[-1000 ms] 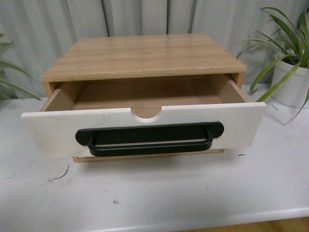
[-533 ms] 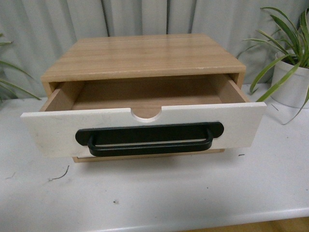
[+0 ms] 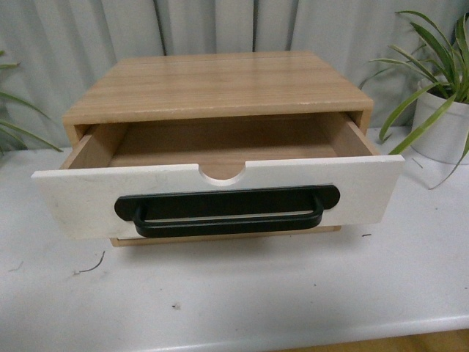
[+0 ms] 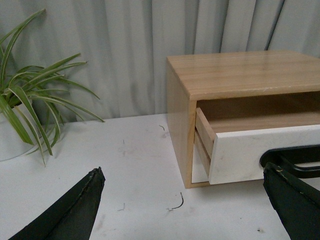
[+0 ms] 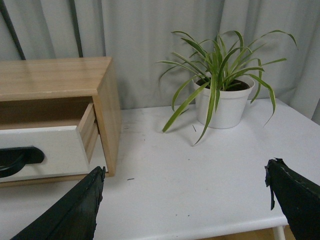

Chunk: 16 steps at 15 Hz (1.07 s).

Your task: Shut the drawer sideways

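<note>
Drawer (image 3: pixel 220 192) pulled out; L gripper (image 4: pixel 182 169) & R gripper (image 5: pixel 185 166) both spread wide, empty.

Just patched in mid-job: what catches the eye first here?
The drawer stands pulled out of the wooden cabinet mid-table, black bar handle facing the front camera. A potted plant sits to the cabinet's right. The left gripper and right gripper hang with jaws open, neither touching the drawer.

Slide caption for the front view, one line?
Open drawer with black handle in a wooden cabinet on a white table, potted plant to its right.
</note>
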Tool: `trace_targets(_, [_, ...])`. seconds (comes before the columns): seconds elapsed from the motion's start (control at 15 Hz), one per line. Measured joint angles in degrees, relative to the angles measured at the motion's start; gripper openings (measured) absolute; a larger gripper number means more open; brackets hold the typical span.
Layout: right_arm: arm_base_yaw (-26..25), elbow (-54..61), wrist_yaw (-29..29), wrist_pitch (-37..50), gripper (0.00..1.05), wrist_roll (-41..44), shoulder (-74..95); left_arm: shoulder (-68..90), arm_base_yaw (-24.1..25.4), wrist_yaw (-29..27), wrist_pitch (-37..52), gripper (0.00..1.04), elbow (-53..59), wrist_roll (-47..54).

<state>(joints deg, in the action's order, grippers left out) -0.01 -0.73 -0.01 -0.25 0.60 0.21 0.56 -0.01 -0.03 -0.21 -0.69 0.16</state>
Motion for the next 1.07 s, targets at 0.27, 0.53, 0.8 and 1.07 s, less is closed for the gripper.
trace_targets(0.27, [3.89,-5.75,8.87,-14.27,0.98,-7.56,8.92,4.26,-3.26,-5.68,-8.96,0.98,-2.95,-1.05])
trace_targets(0.53, [13.29,-14.58,1.73,-13.81,0.98,-3.8,29.35,22.1,-20.46,-11.69,0.57,0.98,-4.81,15.63])
trace_targets(0.8, [22.62,-19.54,-0.28,-7.91,0.98,11.67,47.19,41.24,-22.18,-7.23,14.69,0.98,-5.11,34.64])
trace_targets(1.07, [24.11,-23.85,-1.55,-2.91,0.98,18.56,60.92,55.71,-21.33,-4.7,22.97,0.98,-9.62,39.06])
